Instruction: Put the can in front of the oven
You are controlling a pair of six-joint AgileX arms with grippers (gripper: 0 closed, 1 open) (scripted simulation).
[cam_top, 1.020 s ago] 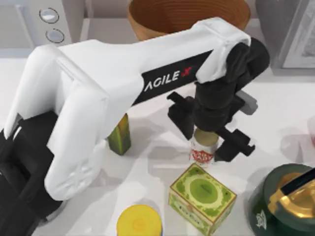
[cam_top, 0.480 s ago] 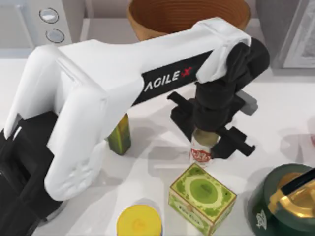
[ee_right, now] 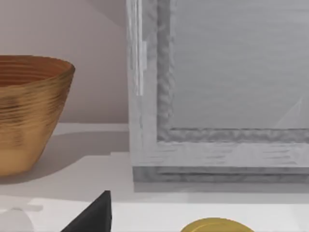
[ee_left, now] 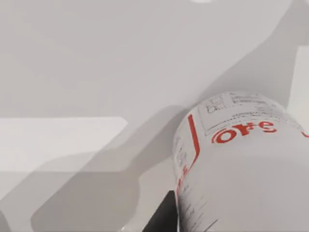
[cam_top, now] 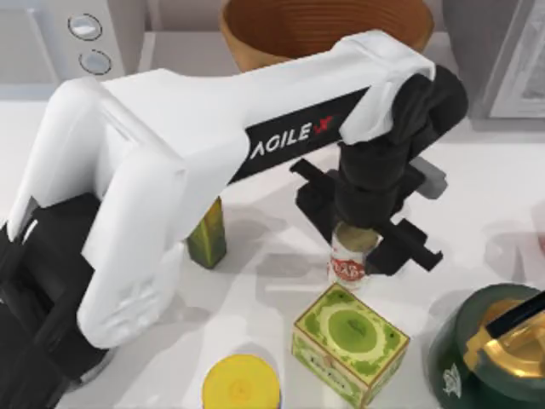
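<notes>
The can (cam_top: 348, 266) is a small white tin with a red label, standing upright near the middle of the table. My left gripper (cam_top: 358, 232) comes down over it from above, a black finger on each side, shut on the can. In the left wrist view the can (ee_left: 241, 164) looms close, with a black finger (ee_left: 164, 217) against its side. The oven (cam_top: 60, 43), with two round knobs, stands at the back left, far from the can. My right arm (cam_top: 526, 308) is parked at the lower right edge.
A green square box (cam_top: 349, 341) sits just in front of the can, with a yellow-topped container (cam_top: 241, 383) to its left. A green bottle (cam_top: 207, 240) stands under my left arm. Wooden bowl (cam_top: 324, 30) at the back, dark green pot (cam_top: 464, 358) at lower right, framed picture (cam_top: 519, 60) at back right.
The left gripper's fingers have drawn in a little around the can. The can has stayed where it was.
</notes>
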